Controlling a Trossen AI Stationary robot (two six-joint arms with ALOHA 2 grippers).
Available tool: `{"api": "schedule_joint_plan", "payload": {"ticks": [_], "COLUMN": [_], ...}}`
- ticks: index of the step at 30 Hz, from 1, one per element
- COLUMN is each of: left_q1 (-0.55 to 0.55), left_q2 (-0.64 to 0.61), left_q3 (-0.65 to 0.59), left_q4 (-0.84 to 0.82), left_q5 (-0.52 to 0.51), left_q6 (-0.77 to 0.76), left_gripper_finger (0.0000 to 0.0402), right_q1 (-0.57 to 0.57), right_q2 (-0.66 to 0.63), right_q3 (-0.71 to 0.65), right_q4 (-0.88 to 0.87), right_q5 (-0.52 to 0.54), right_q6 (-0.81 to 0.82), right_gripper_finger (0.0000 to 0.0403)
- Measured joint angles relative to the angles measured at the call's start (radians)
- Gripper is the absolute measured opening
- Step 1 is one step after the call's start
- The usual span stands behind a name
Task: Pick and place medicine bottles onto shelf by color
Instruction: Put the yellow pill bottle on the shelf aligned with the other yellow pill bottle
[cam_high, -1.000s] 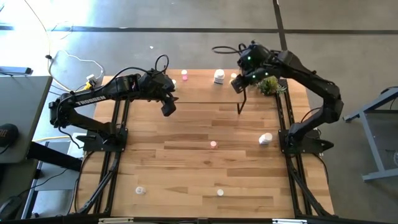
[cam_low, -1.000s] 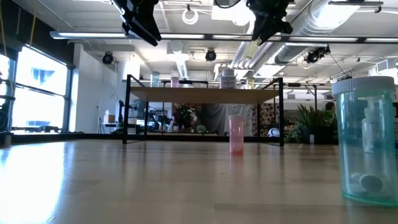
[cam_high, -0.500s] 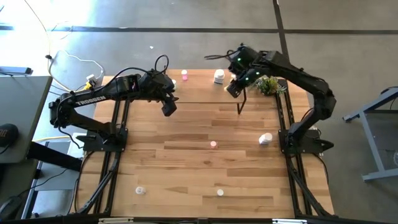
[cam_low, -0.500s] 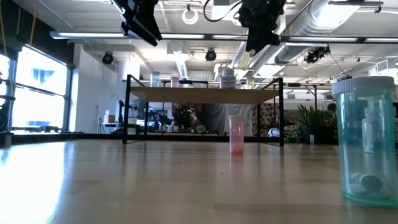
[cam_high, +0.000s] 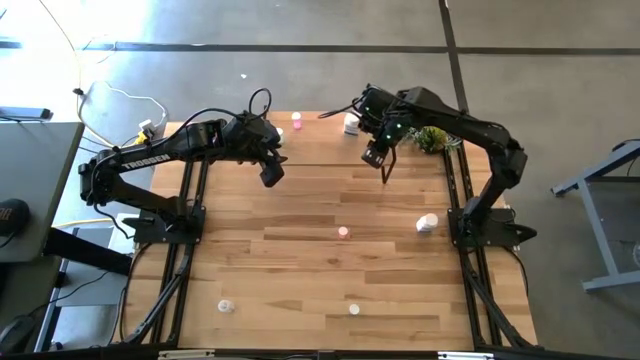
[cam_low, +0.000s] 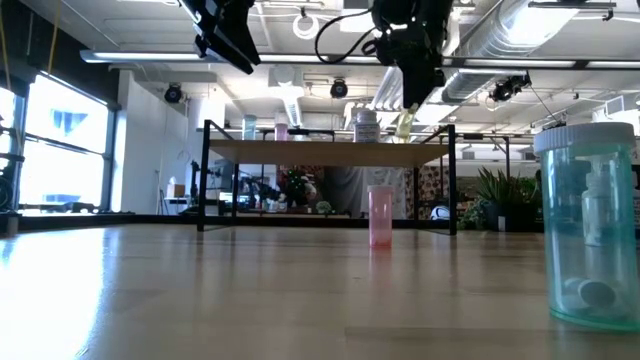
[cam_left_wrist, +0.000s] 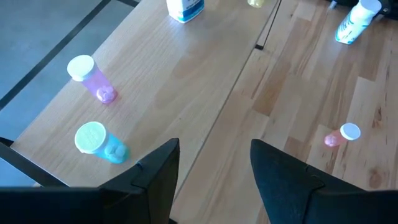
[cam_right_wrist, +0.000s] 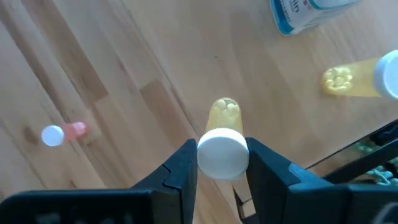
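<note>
My right gripper (cam_high: 376, 154) hangs over the shelf (cam_high: 320, 146) at the table's far side, shut on a small yellow bottle (cam_low: 404, 122). On the shelf top stand a pink bottle (cam_left_wrist: 91, 76), a teal bottle (cam_left_wrist: 99, 142), a larger white bottle (cam_high: 352, 123) and a second yellow bottle (cam_right_wrist: 353, 79). My left gripper (cam_left_wrist: 214, 171) hovers open above the shelf's left part, with nothing between its fingers. A pink bottle (cam_high: 343, 232) stands on the table in front of the shelf. My right gripper pinches the yellow bottle at its white cap (cam_right_wrist: 222, 157) between its two fingers. The fingers come from above, pointing steeply down. The yellow body (cam_right_wrist: 224, 113) hangs below them, nearly upright and clear of the shelf top.
A small green plant (cam_high: 432, 137) sits at the shelf's right end. Loose bottles stand on the table: a white one (cam_high: 427, 223) at the right, and two small ones (cam_high: 226, 306) (cam_high: 353, 310) near the front edge, one of them a teal one (cam_low: 590, 225) close to the low camera.
My right gripper has sunk toward the shelf top and shifted toward the table's left and near edges, rolling its wrist. The yellow bottle stayed in its hold and now hangs more upright than before.
</note>
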Motion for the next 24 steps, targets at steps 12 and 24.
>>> {"api": "schedule_joint_plan", "payload": {"ticks": [12,24], "left_q1": [0.0,0.0], "left_q2": [0.0,0.0], "left_q3": [0.0,0.0], "left_q4": [0.0,0.0], "left_q5": [0.0,0.0], "left_q6": [0.007,0.0], "left_gripper_finger": [0.0186,0.0186], "right_q1": [-0.001,-0.002], "right_q2": [0.0,0.0], "right_q3": [0.0,0.0], "right_q4": [-0.124,-0.125], "right_q5": [0.088,0.1], "right_q6": [-0.03,-0.039], "right_gripper_finger": [0.0101,0.0117]}}
